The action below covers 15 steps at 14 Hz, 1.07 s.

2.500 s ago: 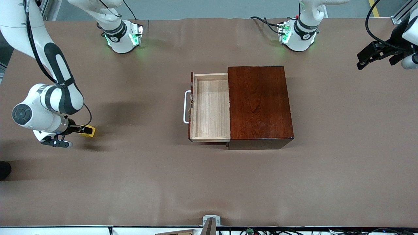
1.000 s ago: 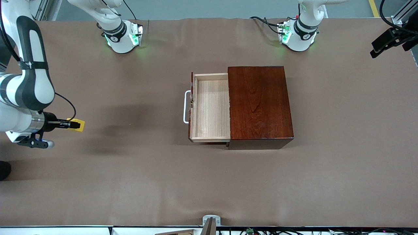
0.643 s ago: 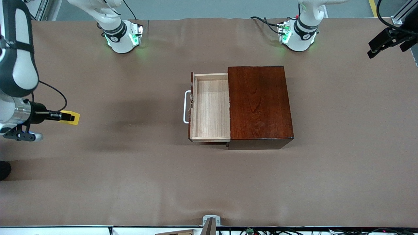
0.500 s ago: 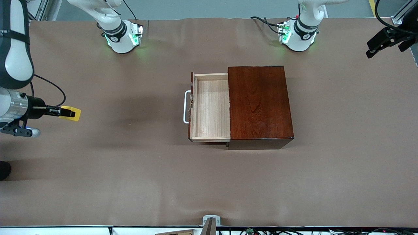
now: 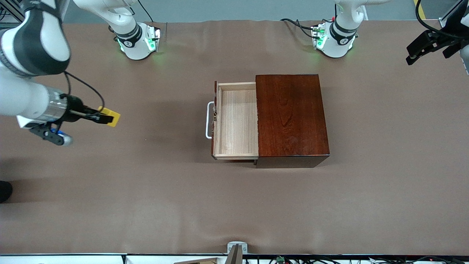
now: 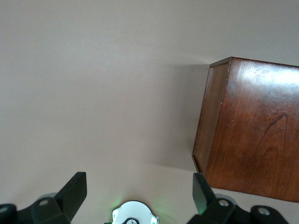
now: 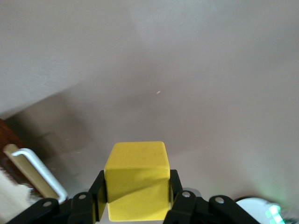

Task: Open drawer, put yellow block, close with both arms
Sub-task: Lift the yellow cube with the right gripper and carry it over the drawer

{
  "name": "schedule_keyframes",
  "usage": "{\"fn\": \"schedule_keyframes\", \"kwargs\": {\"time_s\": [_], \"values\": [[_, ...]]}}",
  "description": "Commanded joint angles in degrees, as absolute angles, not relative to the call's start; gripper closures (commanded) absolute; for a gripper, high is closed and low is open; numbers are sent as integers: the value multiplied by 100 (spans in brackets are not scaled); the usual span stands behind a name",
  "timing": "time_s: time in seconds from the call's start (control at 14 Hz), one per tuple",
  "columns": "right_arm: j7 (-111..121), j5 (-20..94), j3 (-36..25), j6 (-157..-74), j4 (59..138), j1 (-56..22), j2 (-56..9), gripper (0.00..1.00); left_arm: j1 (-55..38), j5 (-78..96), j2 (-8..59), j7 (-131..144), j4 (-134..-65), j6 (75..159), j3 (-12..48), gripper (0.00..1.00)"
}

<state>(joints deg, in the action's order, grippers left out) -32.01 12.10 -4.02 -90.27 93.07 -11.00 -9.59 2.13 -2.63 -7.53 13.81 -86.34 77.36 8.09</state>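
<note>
Right now your right gripper [image 5: 103, 117] holds the yellow block [image 5: 111, 117] up in the air, over the bare table [image 5: 234, 205] near the right arm's end. The 2 black fingers [image 7: 97, 193] are pinched tight on 2 sides of the block, and in the right wrist view the block sits square between them.

The thing that matters most is which way the drawer [image 5: 236, 121] lies from the block. The drawer is pulled out of the dark wooden box [image 5: 291, 117] and it is open at the top. Its pale wood floor looks empty. It opens toward the right arm's end of the table, so its white handle [image 5: 209, 120] is the first part your block meets on a straight line across. The block is well apart from the drawer, with bare table between them. The right arm is the nearer arm, and it has the block, so I think this move belongs to it.

The drawer's long side runs from the robots' bases toward the front camera. So you likely have lots of room that way, and less room from the handle to the box.

Your left gripper [image 5: 425, 44] waits up high over the left arm's end of the table. Its fingers [image 6: 74, 191] stand wide apart and hold nothing.

I think you need to carry the block above the handle and the drawer's front wall, then lower it.
</note>
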Motion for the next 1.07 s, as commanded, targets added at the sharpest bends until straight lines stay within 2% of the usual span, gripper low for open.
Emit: {"fn": "schedule_keyframes", "kwargs": {"time_s": [0.0, 0.64, 1.0], "values": [[-4408, 1274, -457, -8982, 9106, -1721, -967, 100, 237, -184, -765, 1477, -8622, 7761, 887, 0], [-7187, 1301, -457, -9685, 9035, -3092, -1441, 100, 229, -185, -712, 1547, -8613, 7954, 1011, 0], [-8286, 2021, -466, -9756, 9035, -3436, -1635, 100, 220, -185, -519, 2266, -8604, 8016, 1642, 0]]}}
